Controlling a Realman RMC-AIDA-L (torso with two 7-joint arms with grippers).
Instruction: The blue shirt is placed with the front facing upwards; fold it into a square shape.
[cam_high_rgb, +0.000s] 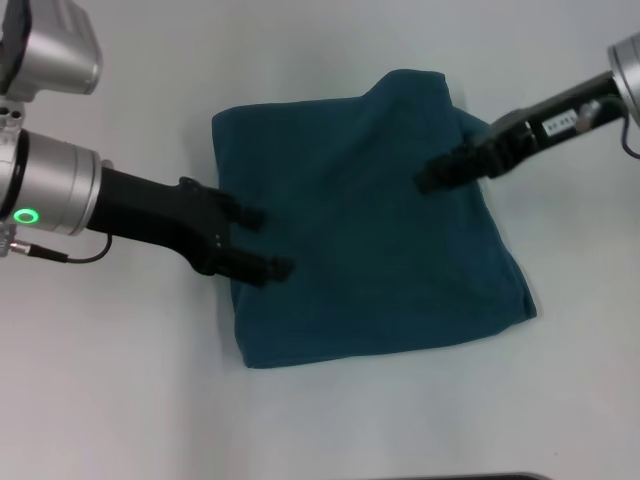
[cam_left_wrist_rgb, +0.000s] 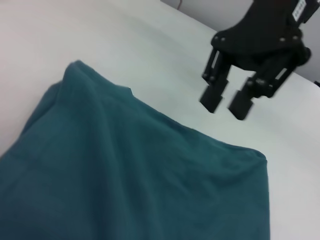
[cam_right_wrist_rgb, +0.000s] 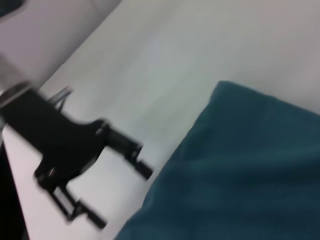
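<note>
On the counter (cam_high_rgb: 110, 400) the blue shirt (cam_high_rgb: 370, 230) lies as a rough square, apparently near finished. Left hand (cam_high_rgb: 264, 241) wide at its edge; right hand (cam_high_rgb: 428, 180) narrow above it, holding nothing.

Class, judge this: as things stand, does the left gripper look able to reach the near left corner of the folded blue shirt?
Probably yes. The left gripper, open, sits at the blue shirt's left edge; nothing lies between it and that corner.

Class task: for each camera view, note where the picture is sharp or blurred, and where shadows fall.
Head view: shirt sharp, both end effectors blurred; soft shadows under the left end effector and along the blue shirt edges. Left wrist view: right end effector slightly soft. Right wrist view: blurred throughout, left end effector smeared.
</note>
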